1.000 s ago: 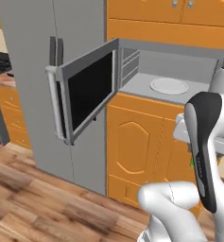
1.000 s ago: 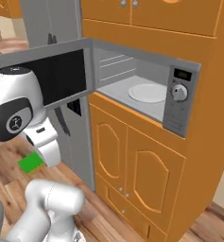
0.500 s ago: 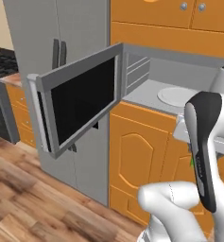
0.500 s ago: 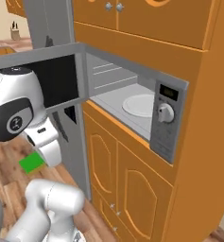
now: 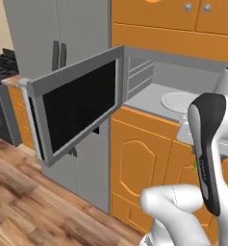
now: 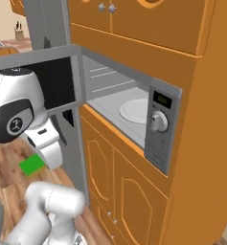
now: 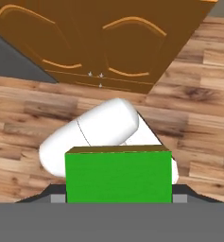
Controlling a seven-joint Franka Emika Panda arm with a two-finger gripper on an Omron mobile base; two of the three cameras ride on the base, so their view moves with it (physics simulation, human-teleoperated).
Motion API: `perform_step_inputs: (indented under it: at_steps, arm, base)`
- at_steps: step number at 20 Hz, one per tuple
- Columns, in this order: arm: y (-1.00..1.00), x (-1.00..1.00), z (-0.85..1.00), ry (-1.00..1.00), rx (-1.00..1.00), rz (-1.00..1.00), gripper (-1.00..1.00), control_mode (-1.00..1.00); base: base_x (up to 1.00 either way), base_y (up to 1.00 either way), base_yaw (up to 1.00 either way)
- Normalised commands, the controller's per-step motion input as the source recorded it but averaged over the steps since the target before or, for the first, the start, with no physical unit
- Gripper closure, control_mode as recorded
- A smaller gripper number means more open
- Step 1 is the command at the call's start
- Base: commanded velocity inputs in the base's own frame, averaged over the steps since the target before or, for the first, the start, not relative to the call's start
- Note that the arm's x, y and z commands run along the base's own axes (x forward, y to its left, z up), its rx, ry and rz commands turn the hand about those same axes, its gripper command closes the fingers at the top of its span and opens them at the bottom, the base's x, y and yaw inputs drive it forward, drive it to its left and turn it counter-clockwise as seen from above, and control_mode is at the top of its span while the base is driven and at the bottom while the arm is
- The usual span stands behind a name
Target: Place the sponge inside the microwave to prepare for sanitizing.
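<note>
The carry step is in hand: the pincer holds the sponge low by the arm, and next must lift it into the open microwave, onto the turntable.

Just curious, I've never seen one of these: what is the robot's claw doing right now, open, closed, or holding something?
Gripper: closed on the green sponge.
</note>
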Motion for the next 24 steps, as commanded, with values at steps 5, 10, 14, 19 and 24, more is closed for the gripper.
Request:
perform_step_inputs:
  at_steps: [5, 10, 14, 19, 24]
  arm:
    - [0.00, 0.00, 0.00, 0.00, 0.00, 0.00, 1.00, 1.00]
    - [0.00, 0.00, 0.00, 0.00, 0.00, 0.00, 1.00, 1.00]
    - [0.00, 0.00, 0.00, 0.00, 0.00, 0.00, 1.00, 1.00]
    - [0.00, 0.00, 0.00, 0.00, 0.00, 0.00, 1.00, 1.00]
    - [0.00, 0.00, 0.00, 0.00, 0.00, 0.00, 1.00, -1.00]
  base:
    - [0.52, -0.32, 0.02]
    - [0.04, 0.06, 0.01]
    - [0.02, 0.07, 0.02]
    - [0.00, 0.07, 0.02]
    - [0.00, 0.00, 0.00]
